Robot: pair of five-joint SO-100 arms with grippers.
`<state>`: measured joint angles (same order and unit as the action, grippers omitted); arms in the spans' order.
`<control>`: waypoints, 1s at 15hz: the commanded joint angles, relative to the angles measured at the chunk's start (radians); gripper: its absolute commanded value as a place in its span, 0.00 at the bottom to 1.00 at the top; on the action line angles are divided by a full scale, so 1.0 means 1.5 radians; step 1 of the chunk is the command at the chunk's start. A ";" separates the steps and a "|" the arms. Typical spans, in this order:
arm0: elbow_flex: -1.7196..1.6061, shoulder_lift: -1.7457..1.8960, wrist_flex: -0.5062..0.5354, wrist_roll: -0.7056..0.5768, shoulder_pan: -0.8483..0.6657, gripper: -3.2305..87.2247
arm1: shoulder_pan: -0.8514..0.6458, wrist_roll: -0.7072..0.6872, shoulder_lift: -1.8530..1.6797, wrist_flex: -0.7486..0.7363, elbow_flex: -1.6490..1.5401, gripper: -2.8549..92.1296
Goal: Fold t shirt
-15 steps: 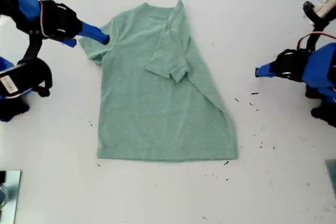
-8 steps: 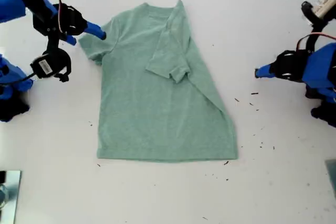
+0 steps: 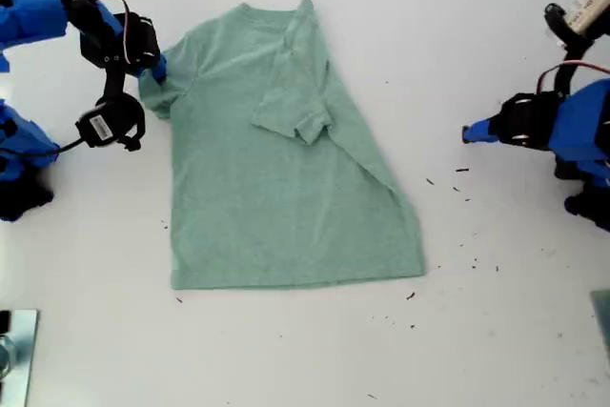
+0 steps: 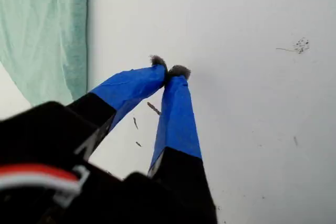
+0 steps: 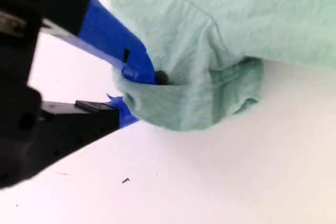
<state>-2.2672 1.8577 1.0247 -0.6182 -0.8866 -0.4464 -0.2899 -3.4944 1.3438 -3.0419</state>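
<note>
The pale green t shirt (image 3: pixel 276 188) lies flat on the white table, neck toward the far side. The sleeve on the exterior view's right is folded in over the chest. My second gripper (image 3: pixel 157 69) is at the other sleeve, on the exterior view's left. In the second wrist view it (image 5: pixel 142 93) is shut on the bunched sleeve hem of the t shirt (image 5: pixel 236 19), one blue finger (image 5: pixel 118 45) above the cloth and one below. My first gripper (image 3: pixel 467 132) rests shut and empty at the exterior view's right, off the shirt. Its tips (image 4: pixel 169 71) touch above bare table beside the shirt's edge (image 4: pixel 47 30).
Dark specks (image 3: pixel 462 188) are scattered on the table between the shirt and my first arm. A metal object (image 3: pixel 14 350) sits at the exterior view's lower left corner. Both arm bases stand at the exterior view's side edges.
My second gripper has closed on the sleeve and drawn back toward the exterior view's left. The whole shirt has slid a little that way and farther back. My first arm has not moved.
</note>
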 commanded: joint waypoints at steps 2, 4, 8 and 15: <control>0.122 0.103 0.085 -0.006 0.009 0.03 | 0.002 -0.010 -0.007 -0.010 -0.044 0.06; 0.215 0.120 0.136 -0.013 0.010 0.03 | 0.003 -0.009 -0.007 -0.010 -0.044 0.06; 0.328 0.055 0.145 0.012 0.094 0.03 | 0.003 -0.005 -0.007 -0.010 -0.045 0.06; 0.803 -0.336 0.142 0.040 0.280 0.05 | 0.000 -0.004 -0.007 -0.010 -0.045 0.06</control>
<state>-1.2287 1.4297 1.2441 -0.5660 -0.5001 -0.4464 -0.2899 -3.4944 1.3438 -3.0419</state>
